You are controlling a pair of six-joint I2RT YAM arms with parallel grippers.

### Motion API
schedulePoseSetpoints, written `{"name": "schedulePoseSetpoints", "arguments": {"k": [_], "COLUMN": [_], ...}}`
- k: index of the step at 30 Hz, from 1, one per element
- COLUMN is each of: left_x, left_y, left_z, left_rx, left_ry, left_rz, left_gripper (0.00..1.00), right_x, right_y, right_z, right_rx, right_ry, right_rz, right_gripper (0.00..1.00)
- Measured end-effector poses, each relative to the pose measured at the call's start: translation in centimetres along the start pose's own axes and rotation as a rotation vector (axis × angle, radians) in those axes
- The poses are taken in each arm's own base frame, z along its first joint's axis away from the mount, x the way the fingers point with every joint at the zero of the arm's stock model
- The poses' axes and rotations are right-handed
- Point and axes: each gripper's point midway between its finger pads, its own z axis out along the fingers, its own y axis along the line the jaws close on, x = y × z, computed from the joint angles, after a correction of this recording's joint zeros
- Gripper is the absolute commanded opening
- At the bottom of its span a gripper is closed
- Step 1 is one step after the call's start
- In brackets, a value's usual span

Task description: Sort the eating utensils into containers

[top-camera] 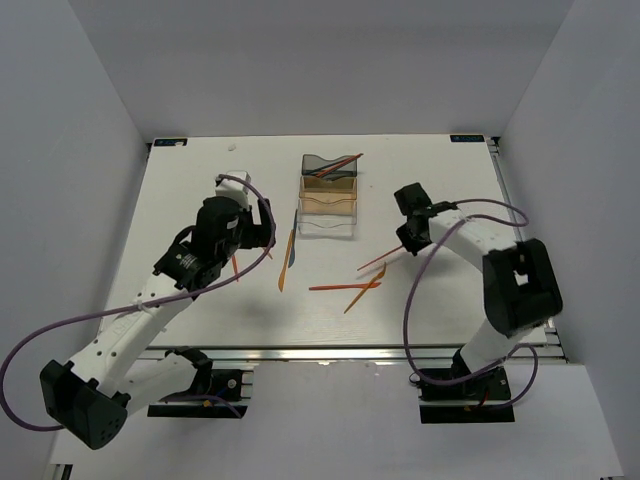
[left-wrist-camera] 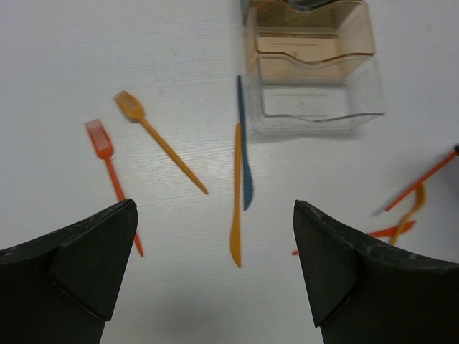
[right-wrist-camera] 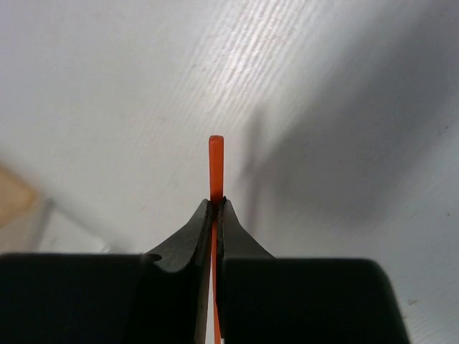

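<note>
On the bench (top-camera: 450, 180), I am clamping my right end effector (right-wrist-camera: 216, 204) onto a thin red plastic stick (right-wrist-camera: 216, 161), translucent bins (top-camera: 330, 195) leftward.

White left arm (top-camera: 140, 320) and right arm (top-camera: 467, 236), black joints, matte black wedge fingers (left-wrist-camera: 86, 265), looping purple cables (top-camera: 406, 312).

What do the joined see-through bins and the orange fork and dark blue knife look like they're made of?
The joined translucent bins: probably thin hard plastic, glossy; the table shows through the clear one's walls. The orange fork and dark blue knife: likely moulded plastic, smooth; uniform solid colour, thin.
</note>
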Motion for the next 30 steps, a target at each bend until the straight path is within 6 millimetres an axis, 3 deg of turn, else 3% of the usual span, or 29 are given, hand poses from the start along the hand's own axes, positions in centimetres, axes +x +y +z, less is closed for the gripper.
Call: {"name": "schedulePoseSetpoints", "arguments": {"k": [4,8,12,16,20,25,30], "left_x": [-0.1,-1.6,-2.3,-1.6,-0.4,0.8,0.2], "left_y": [-3.2,-7.3,-11.9,-16.0,-19.6,-22.1,-22.8], "left_z": [-0.7,-1.6,-2.4,-2.9,-4.5,-5.9,-6.3], "left_rx": [0.189,0.407,0.655,0.852,1.014,1.133,1.184], "left_ry": [-0.014,-0.05,-0.044,0.008,0.041,0.058,0.028], "left_rz": [-0.034,-0.065,-0.096,-0.117,-0.108,-0.113,-0.143], "left_gripper": [0.98,0.98,0.98,0.98,0.94,0.87,0.83], "right_x": [-1.7,-2.6,-0.8,2.0,2.8,3.1,3.6], "right_y": [2.1,4.5,6.7,6.5,6.5,6.5,6.5], "right_z": [-4.6,-9.2,-13.2,-18.0,-24.5,-30.2,-31.8], "right_rx": [-0.257,-0.518,-0.797,-1.076,-1.339,-1.553,-1.617], "right_ry": [-0.037,-0.069,-0.023,0.044,0.031,-0.012,-0.01], "right_rz": [-0.023,-0.137,-0.328,-0.47,-0.536,-0.564,-0.573], "right_gripper": [0.0,0.0,0.0,0.0,0.0,0.0,0.0]}}
